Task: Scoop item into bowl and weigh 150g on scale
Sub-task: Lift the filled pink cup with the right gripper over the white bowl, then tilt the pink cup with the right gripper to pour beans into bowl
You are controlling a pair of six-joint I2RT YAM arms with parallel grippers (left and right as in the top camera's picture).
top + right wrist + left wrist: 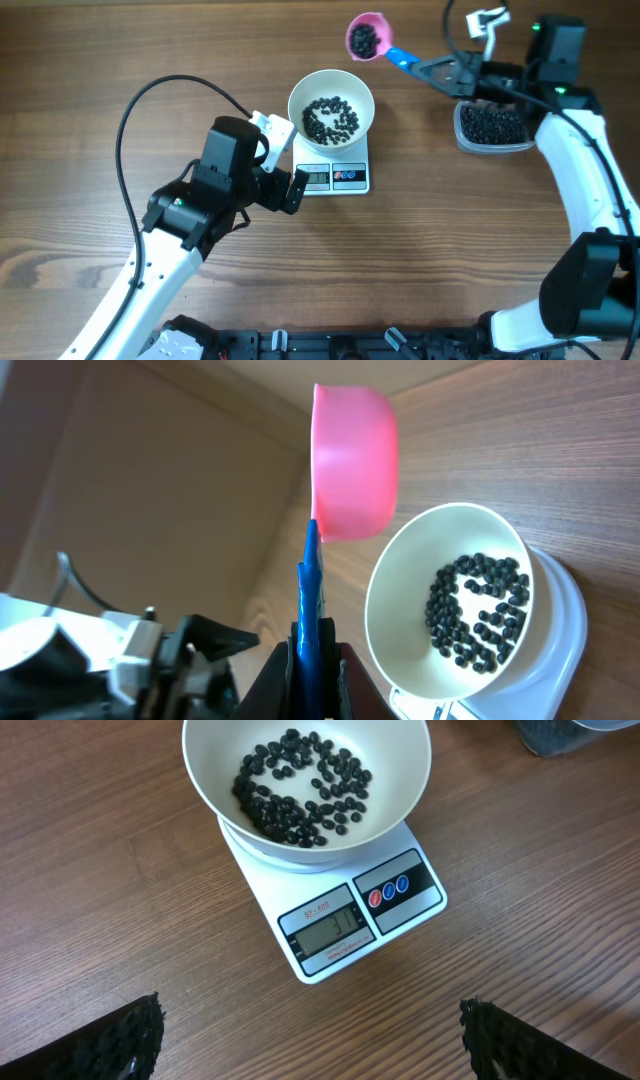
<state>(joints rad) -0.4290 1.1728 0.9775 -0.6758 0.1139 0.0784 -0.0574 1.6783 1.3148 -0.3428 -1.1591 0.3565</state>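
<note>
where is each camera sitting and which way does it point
overhead: above the table, looking straight down; left arm, right arm, bowl on scale, scoop.
left wrist: on the left arm, facing down at bowl and scale; open left end effector, tips in bottom corners.
right wrist: on the right arm, looking along the scoop handle; right end effector shut on it.
shared: bowl of pellets, in all three.

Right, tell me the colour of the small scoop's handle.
Blue, on a pink round plastic scoop; the right wrist view shows the handle best.
</note>
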